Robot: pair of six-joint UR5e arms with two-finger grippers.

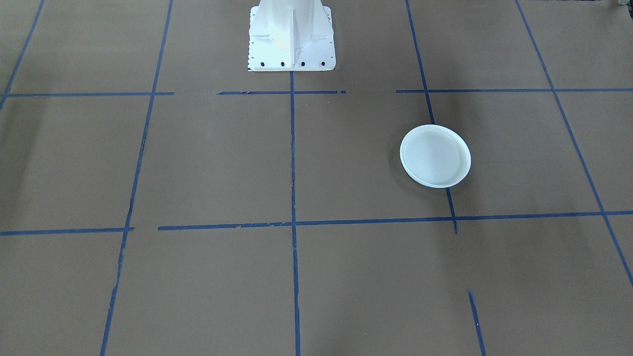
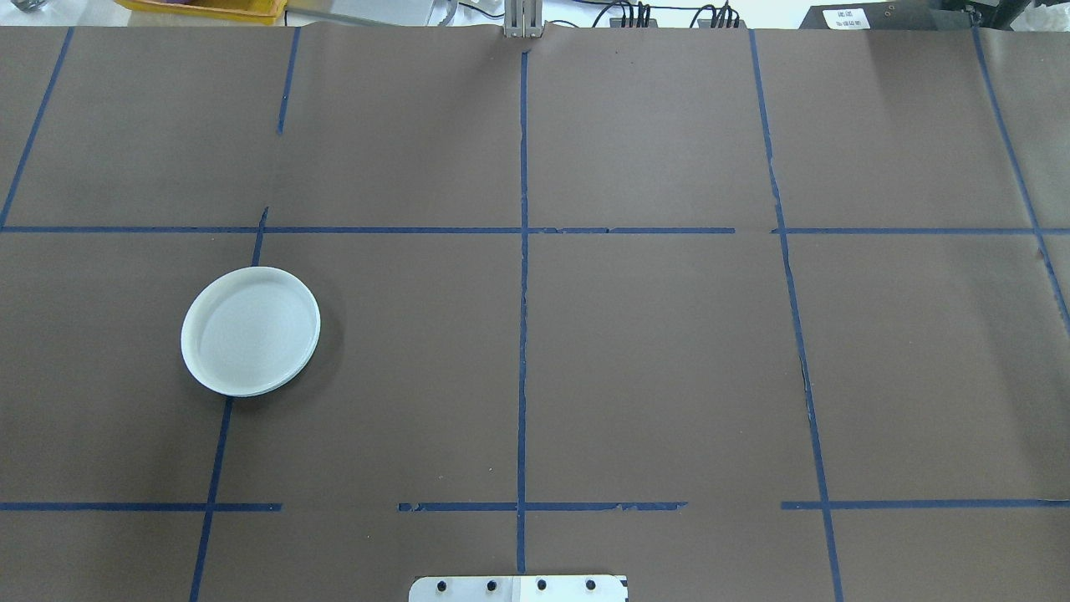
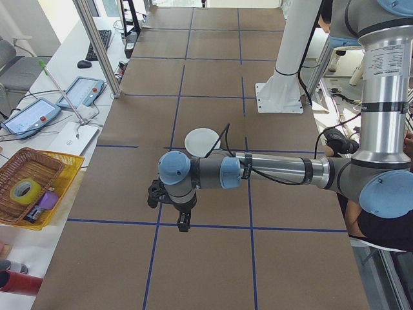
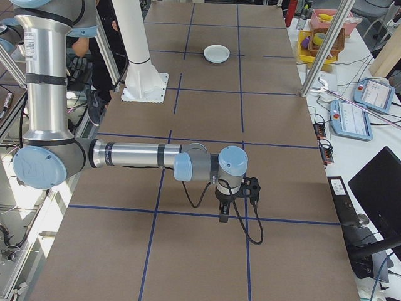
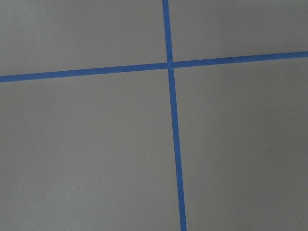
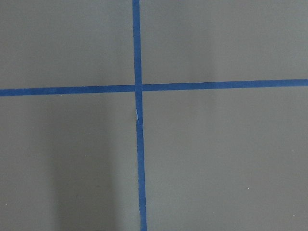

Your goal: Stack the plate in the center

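A pale plate [image 2: 250, 331] is seen alone left of the table's [image 2: 652, 359] middle; neither gripper's jaw state can be told.

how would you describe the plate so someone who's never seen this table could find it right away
Start from the brown table crossed by a grid of blue tape lines. On the robot's left half, in the middle row of squares, the plate lies over one of the lines. It is round, shallow and pale, with a raised rim, and no other dish shows on the brown surface.
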